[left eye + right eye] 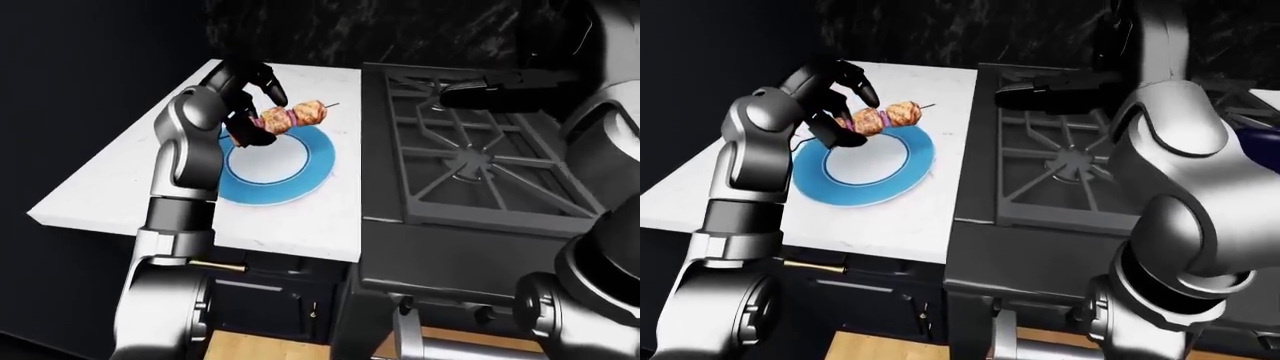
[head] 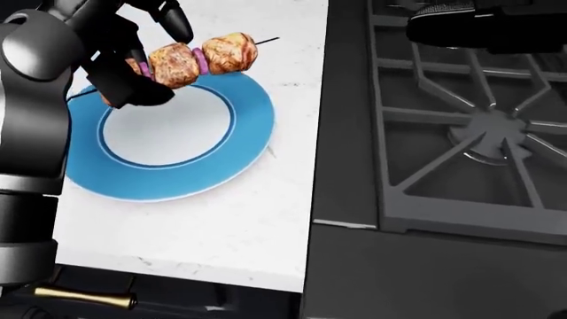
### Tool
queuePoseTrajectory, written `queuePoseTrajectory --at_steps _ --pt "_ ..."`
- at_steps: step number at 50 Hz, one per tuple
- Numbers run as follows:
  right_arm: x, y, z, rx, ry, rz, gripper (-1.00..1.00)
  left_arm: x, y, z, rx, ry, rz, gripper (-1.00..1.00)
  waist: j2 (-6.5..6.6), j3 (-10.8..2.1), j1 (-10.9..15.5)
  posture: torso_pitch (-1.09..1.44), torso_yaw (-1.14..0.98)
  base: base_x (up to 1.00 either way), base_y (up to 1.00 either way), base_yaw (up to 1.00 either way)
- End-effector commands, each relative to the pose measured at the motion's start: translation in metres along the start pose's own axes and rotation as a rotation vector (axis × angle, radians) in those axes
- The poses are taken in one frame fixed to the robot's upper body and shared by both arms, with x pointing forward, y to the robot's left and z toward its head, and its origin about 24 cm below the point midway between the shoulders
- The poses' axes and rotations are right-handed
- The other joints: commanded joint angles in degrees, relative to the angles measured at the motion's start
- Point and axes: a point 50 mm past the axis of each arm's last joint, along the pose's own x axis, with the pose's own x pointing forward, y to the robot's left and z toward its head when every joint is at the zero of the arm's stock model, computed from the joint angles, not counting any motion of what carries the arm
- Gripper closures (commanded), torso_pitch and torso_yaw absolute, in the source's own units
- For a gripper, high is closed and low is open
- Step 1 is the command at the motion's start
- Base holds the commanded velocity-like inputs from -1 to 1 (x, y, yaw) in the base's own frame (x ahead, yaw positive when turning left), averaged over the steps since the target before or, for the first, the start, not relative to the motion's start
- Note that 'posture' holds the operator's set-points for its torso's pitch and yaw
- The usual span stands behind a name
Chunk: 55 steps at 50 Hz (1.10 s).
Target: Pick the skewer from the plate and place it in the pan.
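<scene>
Blue-rimmed, the plate (image 2: pixel 213 159) sits on the white counter (image 2: pixel 239 226) left of the stove (image 2: pixel 470 133). Your left hand (image 2: pixel 133 63) pinches the skewer (image 2: pixel 199 58) above the plate's far edge. Your right hand (image 1: pixel 1040 96) hovers over the stove; you cannot tell its finger state.

The plate (image 2: pixel 221 163) is white with a blue rim; the skewer (image 2: pixel 191 61) carries browned chunks and purple slices; the counter (image 2: pixel 221 232) is white, faintly speckled.
</scene>
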Motion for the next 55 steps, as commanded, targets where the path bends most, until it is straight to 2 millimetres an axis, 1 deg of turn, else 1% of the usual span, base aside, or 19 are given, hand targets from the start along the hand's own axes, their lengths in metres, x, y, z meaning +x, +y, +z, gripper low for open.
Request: queuePoseTrajectory --at_steps 1,2,4,7,13,15,17,18,19,20,22,27,35,38,41,44,52,54,55 --pt "-0.0022 -0.0065 0.0138 0.012 -0.082 -0.036 -1.00 -0.0059 0.0179 0.0254 0.026 -0.097 0.076 1.00 -0.46 -1.18 -0.1 0.00 0.00 0.00 0.00 0.00" --pt "-0.0021 -0.0069 0.0133 0.013 -0.081 -0.036 -1.00 -0.0060 0.0178 0.0254 0.025 -0.098 0.077 1.00 -1.40 -1.16 0.0 0.00 0.00 0.00 0.00 0.00" --pt "-0.0026 -0.0075 0.0152 0.016 -0.084 -0.037 -1.00 -0.0057 0.0175 0.0249 0.025 -0.097 0.077 1.00 -0.87 -2.02 0.0 0.00 0.00 0.00 -0.09 0.00" --pt "-0.0025 -0.0077 0.0149 0.018 -0.085 -0.038 -1.00 -0.0057 0.0179 0.0262 0.026 -0.099 0.077 1.00 0.81 -1.63 -0.4 0.00 0.00 0.00 -0.24 0.00" --pt "-0.0030 -0.0082 0.0154 0.019 -0.088 -0.038 -1.00 -0.0050 0.0163 0.0264 0.025 -0.101 0.074 1.00 1.26 -2.27 -0.7 0.00 0.00 0.00 -0.27 0.00" --pt "-0.0031 -0.0080 0.0154 0.019 -0.089 -0.037 -1.00 -0.0051 0.0155 0.0257 0.024 -0.100 0.073 1.00 -0.45 -2.24 -0.6 0.00 0.00 0.00 -0.23 0.00" --pt "-0.0031 -0.0081 0.0154 0.018 -0.091 -0.038 -1.00 -0.0053 0.0151 0.0256 0.024 -0.100 0.072 1.00 -3.89 -2.16 -0.2 0.00 0.00 -0.07 -0.18 0.00" --pt "-0.0031 -0.0082 0.0151 0.018 -0.091 -0.038 -1.00 -0.0054 0.0149 0.0257 0.024 -0.100 0.072 1.00 -2.17 -2.26 -0.8 0.00 0.00 -0.09 -0.19 0.00" --pt "-0.0031 -0.0080 0.0158 0.018 -0.090 -0.038 -1.00 -0.0051 0.0148 0.0254 0.024 -0.100 0.072 1.00 -3.62 -1.97 -0.5 0.00 0.00 -0.17 -0.18 0.00" --pt "-0.0028 -0.0078 0.0157 0.018 -0.089 -0.038 -1.00 -0.0047 0.0148 0.0254 0.024 -0.100 0.072 1.00 -3.69 -2.24 -1.0 0.00 0.00 -0.25 -0.20 0.00" --pt "-0.0027 -0.0078 0.0156 0.017 -0.088 -0.037 -1.00 -0.0045 0.0151 0.0257 0.024 -0.100 0.071 1.00 -2.78 -3.10 -0.9 0.00 0.00 -0.32 -0.23 0.00" --pt "-0.0026 -0.0080 0.0154 0.019 -0.090 -0.038 -1.00 -0.0042 0.0141 0.0257 0.023 -0.101 0.069 1.00 -0.71 -2.37 -0.5 0.00 0.00 -0.33 -0.23 0.00" --pt "-0.0028 -0.0076 0.0164 0.022 -0.093 -0.037 -1.00 -0.0037 0.0141 0.0268 0.022 -0.104 0.068 1.00 0.93 -2.82 0.0 0.00 0.00 -0.30 -0.15 0.00" --pt "-0.0025 -0.0077 0.0156 0.021 -0.092 -0.037 -1.00 -0.0039 0.0145 0.0274 0.022 -0.105 0.069 1.00 3.96 -2.82 0.0 0.00 0.00 -0.29 -0.15 0.00" --pt "-0.0025 -0.0080 0.0154 0.022 -0.093 -0.037 -1.00 -0.0038 0.0140 0.0276 0.021 -0.105 0.068 1.00 4.35 -3.33 -0.1 0.00 0.00 -0.29 -0.18 0.00" --pt "-0.0028 -0.0085 0.0154 0.024 -0.094 -0.039 -1.00 -0.0040 0.0136 0.0277 0.020 -0.106 0.068 1.00 3.63 -3.71 -0.3 0.00 0.00 -0.30 -0.18 0.00" --pt "-0.0025 -0.0083 0.0158 0.025 -0.095 -0.040 -1.00 -0.0038 0.0136 0.0271 0.019 -0.106 0.069 1.00 3.29 -2.58 -0.2 0.00 0.00 -0.30 -0.53 0.00" --pt "-0.0030 -0.0081 0.0172 0.019 -0.100 -0.042 -1.00 -0.0045 0.0136 0.0273 0.019 -0.107 0.070 1.00 2.33 -2.44 -1.2 0.00 0.00 -0.25 -0.27 -0.27" --pt "-0.0033 -0.0083 0.0169 0.014 -0.102 -0.042 -1.00 -0.0046 0.0139 0.0272 0.018 -0.107 0.071 1.00 -1.05 -1.60 -1.0 0.00 0.00 -0.23 0.00 -0.54"
